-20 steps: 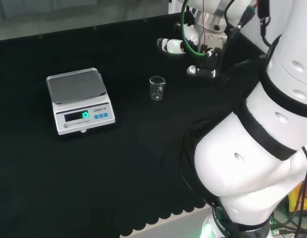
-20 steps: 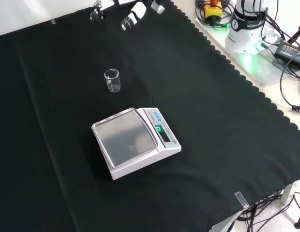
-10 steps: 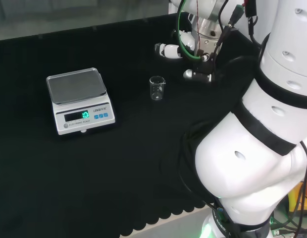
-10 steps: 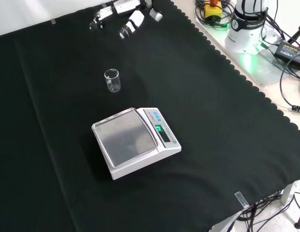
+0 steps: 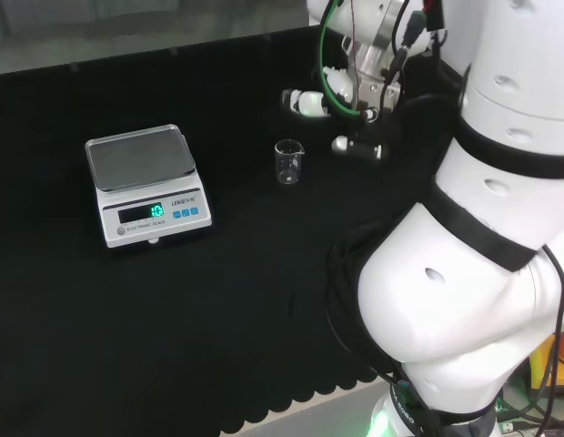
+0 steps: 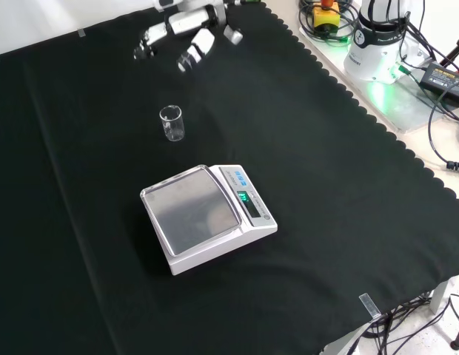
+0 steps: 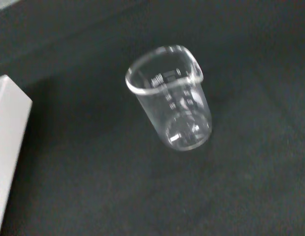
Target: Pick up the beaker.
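You're on the approach: the robot hand (image 5: 341, 96), fingers spread wide and empty, hovers right of the beaker (image 5: 288, 162), which stands upright on the surface right of the scale (image 5: 144, 182) in the head view. Next, close in around it.

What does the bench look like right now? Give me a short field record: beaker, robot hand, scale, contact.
beaker: clear, upright, looks empty, standing alone on the black cloth
robot hand: fingers spread and straight, to the right of the beaker in the head view
contact: none; a gap of cloth lies between robot hand and beaker
scale: white, bare metal pan, left of the beaker in the head view
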Motion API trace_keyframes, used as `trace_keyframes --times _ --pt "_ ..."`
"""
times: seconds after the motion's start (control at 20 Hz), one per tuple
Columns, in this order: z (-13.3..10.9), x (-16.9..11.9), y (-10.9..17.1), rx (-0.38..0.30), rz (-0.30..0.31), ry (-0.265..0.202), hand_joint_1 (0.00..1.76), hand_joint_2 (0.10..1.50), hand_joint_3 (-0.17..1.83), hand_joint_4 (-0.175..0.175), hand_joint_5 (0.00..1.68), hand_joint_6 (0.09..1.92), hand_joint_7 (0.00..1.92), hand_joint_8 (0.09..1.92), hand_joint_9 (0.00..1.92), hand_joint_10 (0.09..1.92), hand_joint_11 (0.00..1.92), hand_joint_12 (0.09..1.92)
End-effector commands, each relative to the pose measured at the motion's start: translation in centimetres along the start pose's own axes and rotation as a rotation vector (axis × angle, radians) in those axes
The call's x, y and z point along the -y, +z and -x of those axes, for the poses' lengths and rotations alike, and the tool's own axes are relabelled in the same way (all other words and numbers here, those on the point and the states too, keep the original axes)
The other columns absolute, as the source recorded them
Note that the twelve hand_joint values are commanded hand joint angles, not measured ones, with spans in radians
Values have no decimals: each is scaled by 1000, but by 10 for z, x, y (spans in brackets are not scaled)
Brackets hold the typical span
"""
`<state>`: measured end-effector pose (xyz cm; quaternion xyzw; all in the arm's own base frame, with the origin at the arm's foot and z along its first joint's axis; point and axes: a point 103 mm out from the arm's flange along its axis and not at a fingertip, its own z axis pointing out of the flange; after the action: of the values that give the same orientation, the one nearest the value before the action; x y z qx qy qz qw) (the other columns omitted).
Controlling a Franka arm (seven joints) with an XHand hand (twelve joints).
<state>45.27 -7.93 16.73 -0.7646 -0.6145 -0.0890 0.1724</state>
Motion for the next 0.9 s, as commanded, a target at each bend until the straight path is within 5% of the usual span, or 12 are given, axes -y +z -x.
trace_keyframes --times 0.05,0.9 --pt "6 -23 38 -19 -37 14 174 955 239 -65 272 87 15 821 0 797 0 1525" --pt "3 -34 88 -41 -126 18 186 946 231 -69 281 87 22 833 0 807 4 1527"
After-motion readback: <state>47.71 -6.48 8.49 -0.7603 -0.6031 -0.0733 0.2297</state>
